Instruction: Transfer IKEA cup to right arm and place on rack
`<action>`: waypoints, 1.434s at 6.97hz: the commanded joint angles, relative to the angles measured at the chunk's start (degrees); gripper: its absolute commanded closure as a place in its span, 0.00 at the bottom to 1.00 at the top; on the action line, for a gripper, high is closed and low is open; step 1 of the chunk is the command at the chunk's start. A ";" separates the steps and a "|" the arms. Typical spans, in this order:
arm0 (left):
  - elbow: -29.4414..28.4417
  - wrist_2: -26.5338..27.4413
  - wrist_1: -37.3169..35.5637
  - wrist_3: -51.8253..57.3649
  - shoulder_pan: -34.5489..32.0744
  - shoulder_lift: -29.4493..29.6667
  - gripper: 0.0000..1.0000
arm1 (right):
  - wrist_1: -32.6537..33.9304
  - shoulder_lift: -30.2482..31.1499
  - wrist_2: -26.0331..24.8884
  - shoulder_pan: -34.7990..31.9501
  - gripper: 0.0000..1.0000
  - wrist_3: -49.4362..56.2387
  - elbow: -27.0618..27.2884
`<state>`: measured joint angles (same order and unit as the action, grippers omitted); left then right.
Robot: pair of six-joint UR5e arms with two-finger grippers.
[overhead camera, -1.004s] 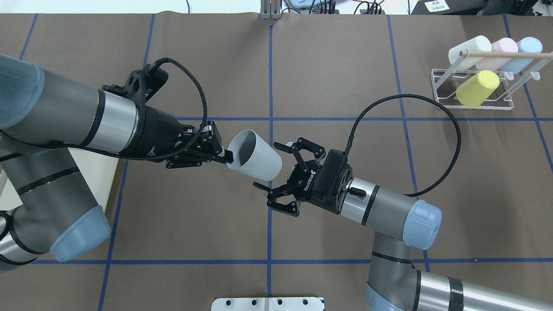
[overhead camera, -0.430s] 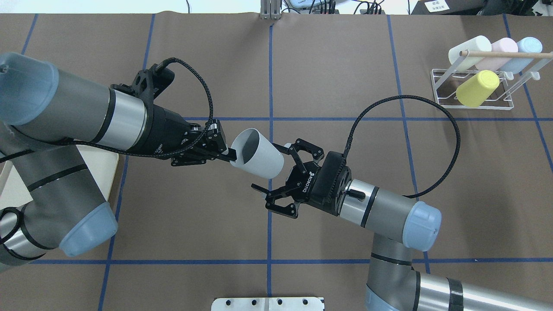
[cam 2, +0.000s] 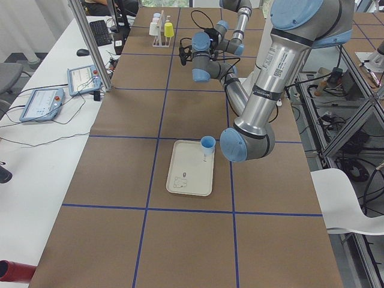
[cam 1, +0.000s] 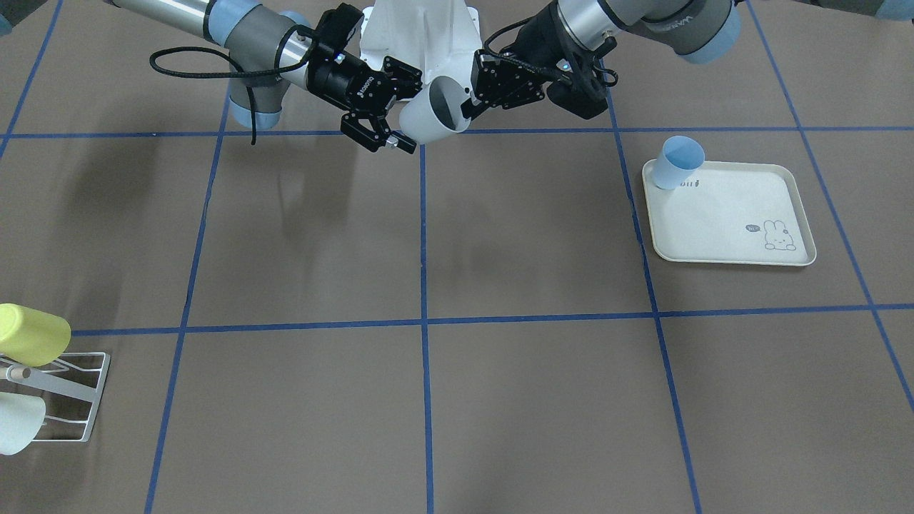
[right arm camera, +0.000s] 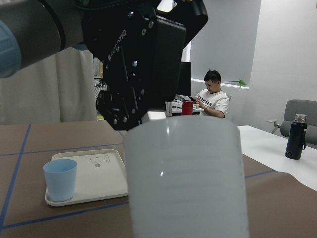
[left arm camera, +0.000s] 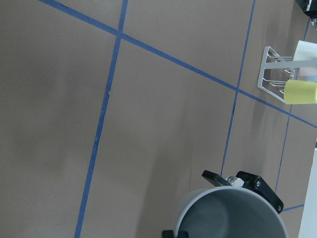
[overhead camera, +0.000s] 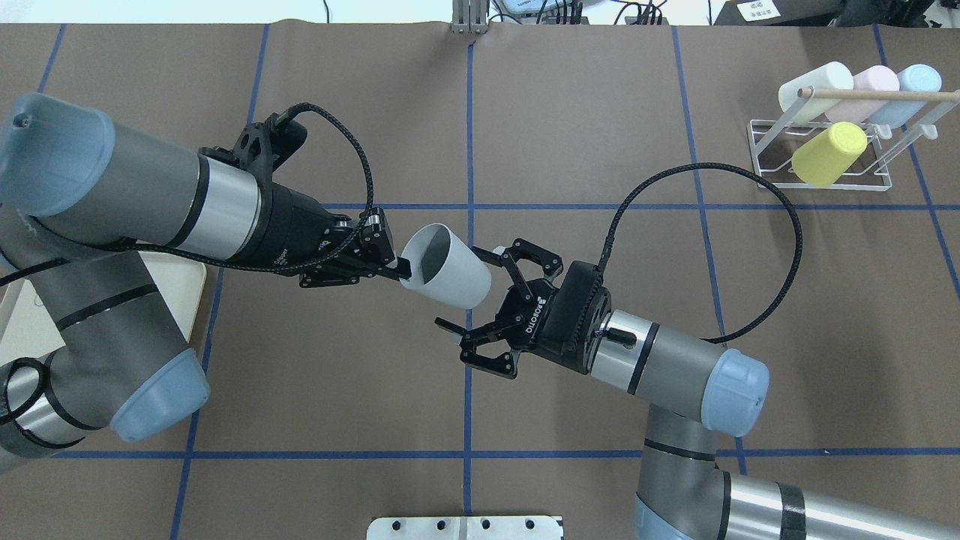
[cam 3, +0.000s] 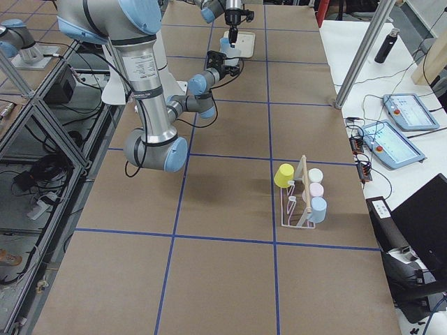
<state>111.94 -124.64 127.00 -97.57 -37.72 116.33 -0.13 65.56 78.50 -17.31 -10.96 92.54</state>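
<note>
IKEA cup [overhead camera: 448,266], pale grey, hangs in mid-air over the middle of the tabletop [overhead camera: 585,112]. It lies nearly on its side, with its mouth turned towards the left arm. The left tool [overhead camera: 397,268] is pinching the cup by its rim. The right tool [overhead camera: 463,289] faces it from the other side, fingers spread wide on either side of the cup's base; whether they touch it I cannot tell.

Off at the far right stands the rack [overhead camera: 823,183]. A yellow cup [overhead camera: 829,154] sits on its near row. A cream cup [overhead camera: 814,91], a pink cup [overhead camera: 862,94] and a pale blue cup [overhead camera: 907,91] sit behind, under the wooden dowel [overhead camera: 877,94]. On the left arm's side lies a cream tray [cam 1: 728,214], with a small blue cup [cam 1: 678,162] upright in one corner.
</note>
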 commanded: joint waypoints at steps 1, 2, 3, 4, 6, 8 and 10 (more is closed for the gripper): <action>-0.50 -0.08 0.00 0.10 0.01 0.38 1.00 | 0.04 0.01 -2.19 -0.35 0.03 1.54 0.80; -0.58 -0.08 0.00 0.10 -0.07 0.73 1.00 | 0.04 0.01 -2.39 -0.35 0.19 4.43 0.71; -0.67 -0.08 0.00 0.19 -0.07 0.74 1.00 | 0.04 -0.16 -2.48 -0.27 0.34 4.46 0.80; -0.59 -0.16 0.00 0.10 -0.07 1.43 1.00 | 0.04 -0.17 -2.56 -0.18 0.41 4.46 0.80; -0.59 -0.08 0.09 1.76 -0.25 1.79 0.01 | 0.04 -0.08 -2.57 -0.26 0.49 4.37 0.80; -0.24 -0.08 0.09 2.21 -1.65 1.53 0.00 | 1.09 0.36 -2.65 -0.61 0.54 4.37 0.80; -0.06 0.01 -0.17 7.09 -4.63 -2.57 0.00 | 12.70 3.94 -2.57 -3.68 0.57 4.29 4.63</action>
<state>111.71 -124.65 126.95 -94.17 -40.59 116.56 4.72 67.17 75.92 -19.33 -6.61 94.26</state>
